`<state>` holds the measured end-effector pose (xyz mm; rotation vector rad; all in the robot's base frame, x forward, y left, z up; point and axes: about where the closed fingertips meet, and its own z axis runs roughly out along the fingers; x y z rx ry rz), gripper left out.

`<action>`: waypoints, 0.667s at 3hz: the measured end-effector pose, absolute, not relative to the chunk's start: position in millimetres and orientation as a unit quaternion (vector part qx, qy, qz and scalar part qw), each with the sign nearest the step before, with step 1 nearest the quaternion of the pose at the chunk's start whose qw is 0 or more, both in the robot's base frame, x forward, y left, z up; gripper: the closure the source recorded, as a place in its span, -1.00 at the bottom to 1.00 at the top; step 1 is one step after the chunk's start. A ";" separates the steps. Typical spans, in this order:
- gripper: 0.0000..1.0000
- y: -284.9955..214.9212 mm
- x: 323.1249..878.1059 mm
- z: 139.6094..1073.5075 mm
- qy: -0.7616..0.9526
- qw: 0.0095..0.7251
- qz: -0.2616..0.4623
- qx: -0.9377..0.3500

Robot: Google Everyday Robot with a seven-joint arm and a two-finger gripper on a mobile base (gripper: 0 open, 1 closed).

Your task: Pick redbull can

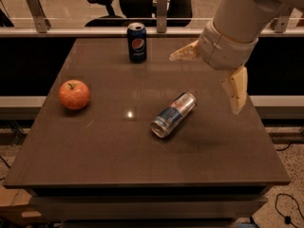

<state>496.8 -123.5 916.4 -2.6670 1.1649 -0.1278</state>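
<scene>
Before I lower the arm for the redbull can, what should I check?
1. Redbull can in view, lying on its side: ok.
2. Gripper over the can: not ok, it hangs above the table, right of and behind the can.
3. Fingers spread open and empty: ok.
4. Pepsi can and apple well apart from the target: ok.
5. Fingers lined up across the can's body: cannot tell.

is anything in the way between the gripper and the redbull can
Nothing visible does. The gripper hangs over the right side of the table, jaws wide open. The redbull can lies on its side near the middle, with only bare tabletop between them. The Pepsi can and the apple sit well off that line.
</scene>
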 end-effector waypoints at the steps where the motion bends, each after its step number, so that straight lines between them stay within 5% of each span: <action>1: -1.00 -116.7 501.4 899.9 0.400 0.106 -0.056 -0.908; 2: -1.00 -111.2 503.1 883.0 0.402 0.094 -0.064 -0.908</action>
